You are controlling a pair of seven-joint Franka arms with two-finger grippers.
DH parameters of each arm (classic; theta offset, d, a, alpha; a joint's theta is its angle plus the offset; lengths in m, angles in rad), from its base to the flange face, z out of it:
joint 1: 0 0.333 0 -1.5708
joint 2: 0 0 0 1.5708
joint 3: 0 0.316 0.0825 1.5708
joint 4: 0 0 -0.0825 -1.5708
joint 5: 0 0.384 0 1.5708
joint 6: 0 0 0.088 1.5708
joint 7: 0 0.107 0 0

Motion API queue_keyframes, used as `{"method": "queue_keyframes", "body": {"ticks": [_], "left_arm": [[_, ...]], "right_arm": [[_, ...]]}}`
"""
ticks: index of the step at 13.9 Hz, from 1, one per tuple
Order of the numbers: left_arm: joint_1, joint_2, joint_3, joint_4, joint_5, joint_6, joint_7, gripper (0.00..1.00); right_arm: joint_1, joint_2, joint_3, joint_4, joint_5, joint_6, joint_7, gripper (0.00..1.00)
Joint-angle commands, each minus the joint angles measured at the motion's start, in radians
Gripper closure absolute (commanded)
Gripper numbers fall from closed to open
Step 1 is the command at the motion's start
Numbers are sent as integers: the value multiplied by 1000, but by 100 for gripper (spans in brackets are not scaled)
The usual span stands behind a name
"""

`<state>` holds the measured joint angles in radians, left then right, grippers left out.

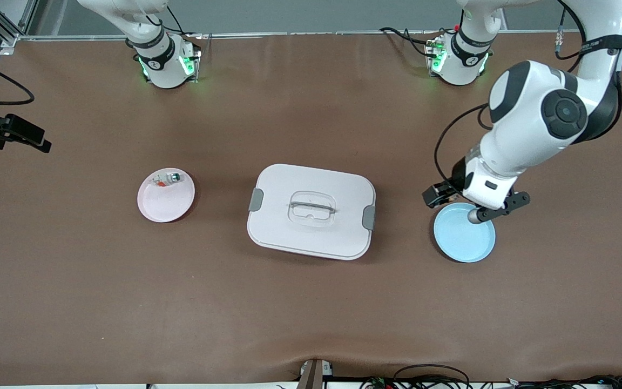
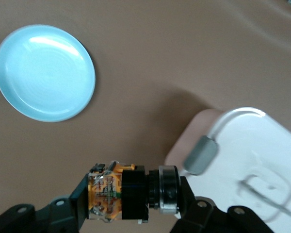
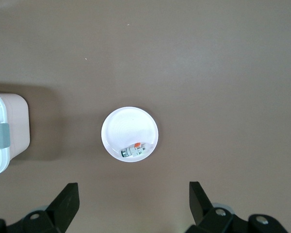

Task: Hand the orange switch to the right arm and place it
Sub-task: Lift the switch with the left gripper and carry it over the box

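My left gripper hangs over the edge of the light blue plate and is shut on the orange switch. In the left wrist view the switch lies crosswise between the gripper's two black fingers: tan-orange rear, black body, silver ring. Its cap face does not show. The blue plate lies empty below. My right gripper is open and empty, high over the table beside the pink plate. The right gripper is at the left edge of the front view.
The pink plate holds a small white-bodied, green-tipped part, which also shows in the right wrist view. A white lidded box with grey clips stands mid-table between the plates; it also shows in the left wrist view.
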<state>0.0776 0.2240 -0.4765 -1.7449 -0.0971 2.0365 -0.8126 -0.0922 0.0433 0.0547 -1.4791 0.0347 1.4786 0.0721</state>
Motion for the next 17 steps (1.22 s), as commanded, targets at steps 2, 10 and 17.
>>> {"method": "queue_keyframes", "body": {"ticks": [2, 10, 17], "left_arm": [[-48, 95, -56, 149, -73, -28, -291, 100], [-265, 288, -51, 376, -101, 30, -914, 100], [-380, 351, -51, 399, -104, 227, -1236, 100]], "right_arm": [[-8, 9, 13, 6, -10, 12, -9, 0], [-3, 14, 19, -4, 77, -60, 24, 0], [77, -40, 24, -251, 469, 181, -3, 0]]}}
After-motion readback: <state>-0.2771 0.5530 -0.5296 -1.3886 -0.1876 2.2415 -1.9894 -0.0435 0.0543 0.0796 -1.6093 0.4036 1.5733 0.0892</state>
